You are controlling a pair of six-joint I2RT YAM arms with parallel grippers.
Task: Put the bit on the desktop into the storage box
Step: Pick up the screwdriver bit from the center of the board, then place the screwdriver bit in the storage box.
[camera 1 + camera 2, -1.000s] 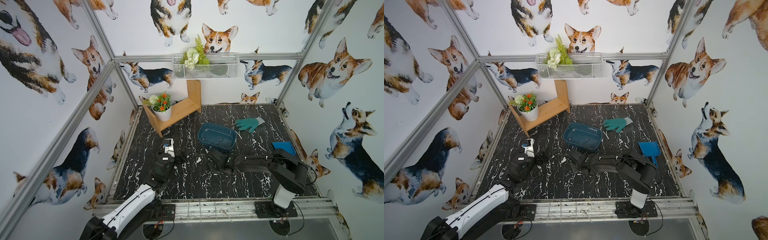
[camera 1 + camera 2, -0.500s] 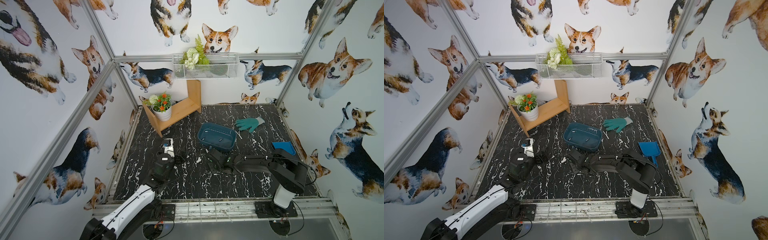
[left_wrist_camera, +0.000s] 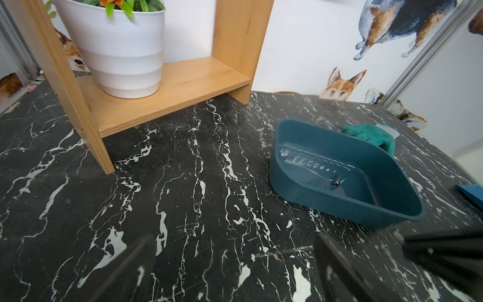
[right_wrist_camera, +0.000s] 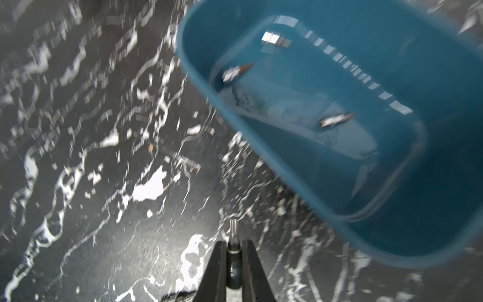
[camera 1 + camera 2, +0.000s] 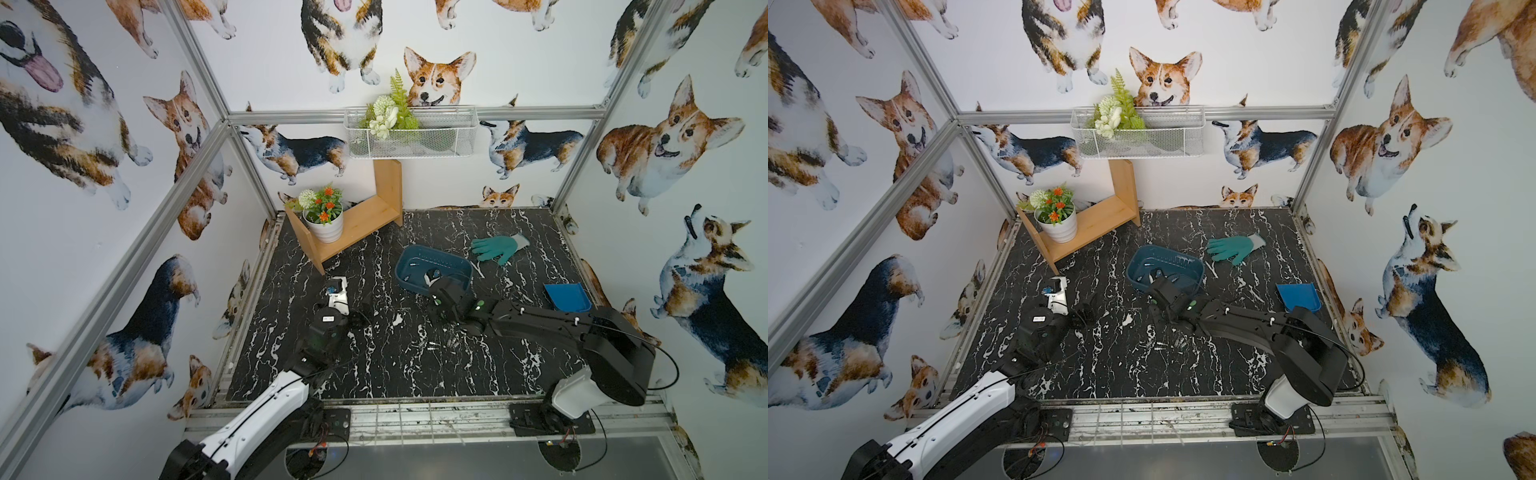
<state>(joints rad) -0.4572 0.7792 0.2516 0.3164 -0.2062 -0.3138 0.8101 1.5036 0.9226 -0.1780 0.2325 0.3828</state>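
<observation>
The right gripper (image 4: 233, 244) is clamped on a small metal bit (image 4: 233, 228), whose tip pokes out past the black fingertips. The bit hangs over the black marble desktop (image 5: 374, 374), just outside the rim of the teal storage box (image 4: 392, 198); the right wrist view is blurred. Three silvery bits (image 4: 275, 40) already lie on the box floor. In both top views the box (image 5: 409, 253) sits mid-desktop, toward the back edge, with the right arm's wrist over its near rim. The left gripper (image 3: 230, 261) is spread wide and holds nothing, low over the desktop's left half, well apart from the box. A green glove (image 5: 496, 247) lies toward the back right corner, a blue dustpan (image 5: 567, 297) lies at the right edge, and a wooden shelf (image 5: 361, 220) with a white flower pot (image 5: 326, 226) stands at the back left corner.
</observation>
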